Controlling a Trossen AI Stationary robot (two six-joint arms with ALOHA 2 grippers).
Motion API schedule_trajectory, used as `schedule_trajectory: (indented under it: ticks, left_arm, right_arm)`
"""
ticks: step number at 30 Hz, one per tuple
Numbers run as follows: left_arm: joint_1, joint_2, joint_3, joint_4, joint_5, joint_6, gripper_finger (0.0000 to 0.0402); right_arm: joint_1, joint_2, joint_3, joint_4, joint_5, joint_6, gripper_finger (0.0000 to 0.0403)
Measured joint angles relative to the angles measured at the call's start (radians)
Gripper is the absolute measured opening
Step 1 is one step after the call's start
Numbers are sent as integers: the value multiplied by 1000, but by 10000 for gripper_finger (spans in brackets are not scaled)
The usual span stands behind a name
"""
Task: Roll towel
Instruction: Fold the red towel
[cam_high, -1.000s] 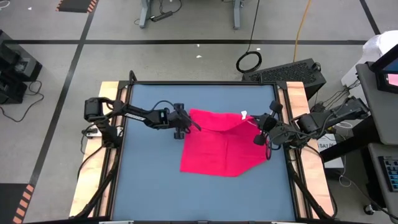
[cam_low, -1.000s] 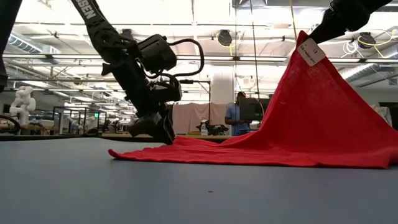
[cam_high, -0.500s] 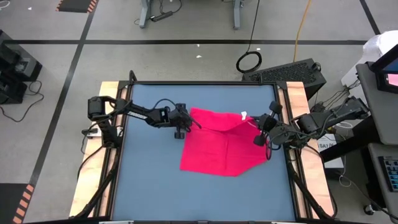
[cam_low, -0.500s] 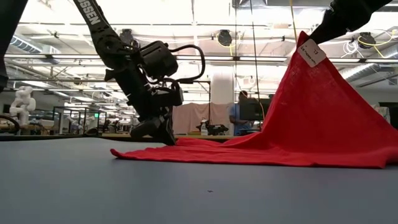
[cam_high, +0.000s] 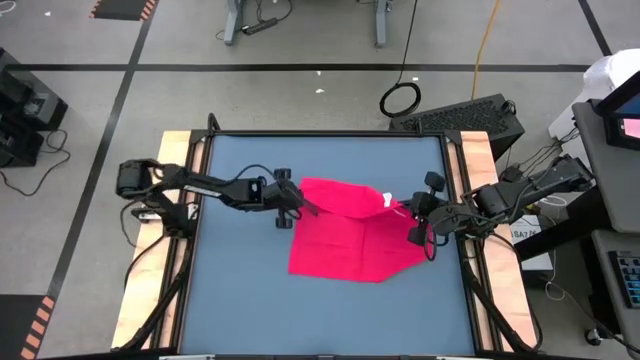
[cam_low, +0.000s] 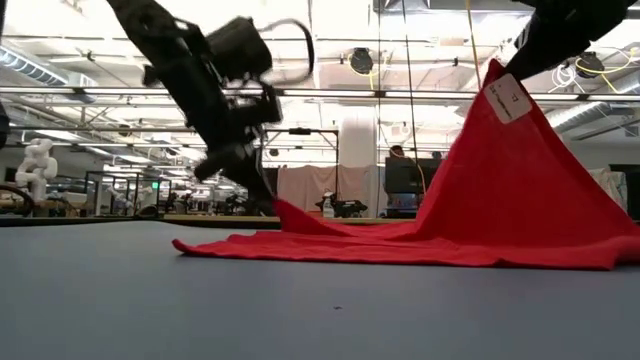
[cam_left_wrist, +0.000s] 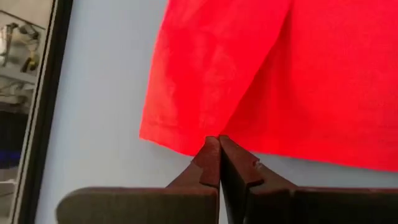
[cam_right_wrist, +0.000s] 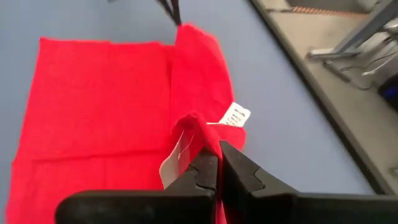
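The towel (cam_high: 352, 232) lies mid-table on the blue table (cam_high: 240, 290), most of it flat, its far right corner pulled up into a peak with the white tag (cam_low: 508, 97) hanging just below. The right end effector (cam_right_wrist: 217, 163) is pressed together, pinching that raised corner above the table's right side. At the towel's far left corner, the left end effector (cam_left_wrist: 219, 149) has now closed on the cloth edge; a second ago it stood spread there. That corner has since lifted slightly off the table, and the left arm has risen with it.
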Motion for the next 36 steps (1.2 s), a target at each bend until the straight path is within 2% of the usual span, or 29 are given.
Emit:
schedule_trajectory:
  ticks: [6,11,20,25,32,36]
  left_arm:
    - [-96,-64,2,8,15,-48,1]
    - [-136,-77,1,-23,8,-95,1]
    - [-132,-49,0,-28,5,-181,0]
    - [-134,-33,0,-32,7,-208,0]
    - [-134,-27,0,-16,15,-239,0]
    - [-134,-27,0,25,47,-260,0]
  right_arm:
    - [0,44,0,-136,-89,74,0]
    - [1,88,0,-303,-112,168,0]
    - [24,144,0,-320,-185,155,5]
    - [63,173,0,-323,-228,156,44]
    - [120,219,-1,-359,-267,205,129]
    - [197,251,-2,-344,-272,251,168]
